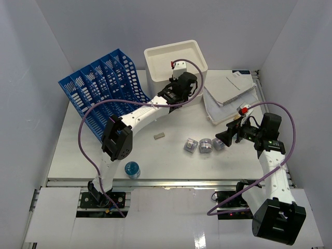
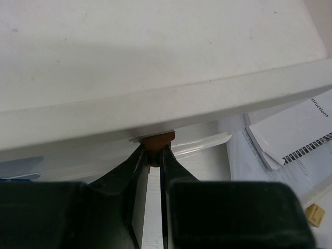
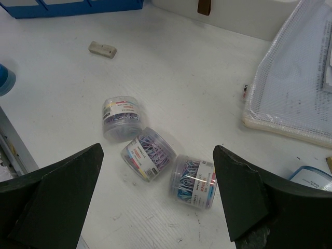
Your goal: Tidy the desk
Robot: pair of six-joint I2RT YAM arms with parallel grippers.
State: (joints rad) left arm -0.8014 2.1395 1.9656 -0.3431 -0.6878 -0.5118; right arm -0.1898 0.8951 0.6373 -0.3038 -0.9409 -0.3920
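Barely started: left end effector (image 2: 154,155) clamps the brown knob (image 2: 158,140) of the drawer box (image 2: 155,62), while right end effector (image 3: 158,151) gapes above three paper-clip tubs (image 3: 122,118) loose on the worktop (image 3: 171,78).

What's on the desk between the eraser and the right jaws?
Three clear tubs of paper clips lie on their sides on the desk; both the top and right wrist views show them.
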